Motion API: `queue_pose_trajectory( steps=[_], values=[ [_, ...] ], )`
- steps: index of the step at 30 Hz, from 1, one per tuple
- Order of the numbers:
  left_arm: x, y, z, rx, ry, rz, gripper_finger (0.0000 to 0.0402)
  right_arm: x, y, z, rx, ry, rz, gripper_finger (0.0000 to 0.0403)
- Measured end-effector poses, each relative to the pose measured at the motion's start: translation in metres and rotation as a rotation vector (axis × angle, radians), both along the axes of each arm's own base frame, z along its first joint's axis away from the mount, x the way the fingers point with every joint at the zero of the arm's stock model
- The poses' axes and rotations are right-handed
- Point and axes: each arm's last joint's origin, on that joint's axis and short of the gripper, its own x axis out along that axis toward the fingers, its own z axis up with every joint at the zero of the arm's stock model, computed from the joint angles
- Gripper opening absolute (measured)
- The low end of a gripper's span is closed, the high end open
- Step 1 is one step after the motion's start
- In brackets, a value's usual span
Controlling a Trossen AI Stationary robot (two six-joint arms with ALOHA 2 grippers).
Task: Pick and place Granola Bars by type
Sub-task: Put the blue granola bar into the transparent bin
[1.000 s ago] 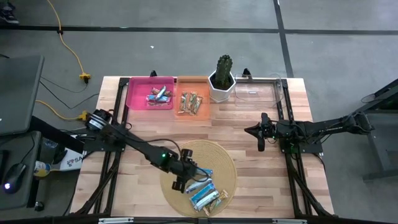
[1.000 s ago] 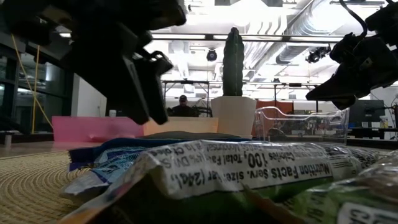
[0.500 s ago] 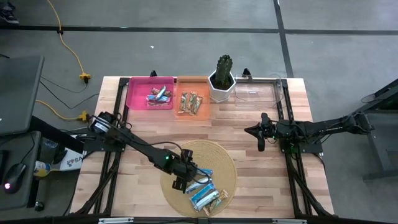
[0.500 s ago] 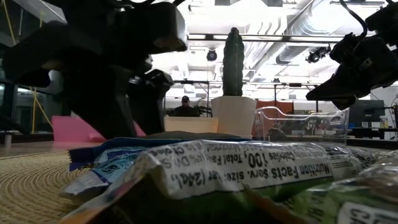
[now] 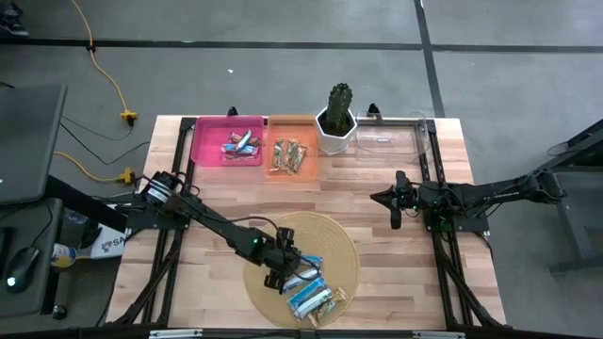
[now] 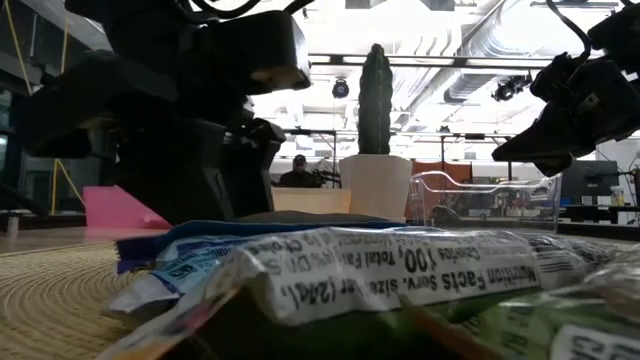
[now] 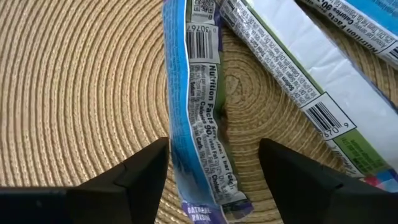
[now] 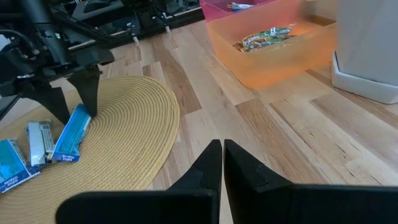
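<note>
The wooden table (image 5: 377,217) is seen from above, with a round woven mat (image 5: 259,282) near its front edge. On that mat the left gripper (image 7: 211,163) is lowered with its fingers spread apart, and a blue-and-white granola bar (image 7: 200,118) lies lengthwise in the gap between them, flat on the weave and not clasped. Just beside it on the mat a white bar with a green edge (image 7: 298,81) is laid at an angle, and further bars (image 5: 311,297) are heaped toward the mat's front (their wrappers overlap). At the table's far edge a pink bin (image 5: 227,140) and an orange bin (image 5: 292,155) stand side by side, each holding bars, then a cactus in a white pot (image 5: 336,121) and a clear tray (image 5: 394,137). The right gripper (image 8: 222,152) is held over bare wood, well apart from the mat, its fingers pressed together on nothing. The blue-and-white bar's printed back and barcode are turned upward.
</note>
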Motion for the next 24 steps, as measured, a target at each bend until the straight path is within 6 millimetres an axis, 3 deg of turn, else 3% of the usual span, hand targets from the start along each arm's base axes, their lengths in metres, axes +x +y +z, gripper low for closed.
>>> queue_pose_trajectory(
  steps=[16,24],
  values=[
    [-0.002,0.0,0.003,-0.052,0.017,0.039,0.0081,0.0,0.0,0.0,0.001,0.0,0.0,0.0],
    [0.011,-0.007,0.035,-0.077,-0.012,0.017,0.0061,0.0,0.0,0.0,-0.001,-0.001,0.0,0.0]
  ],
)
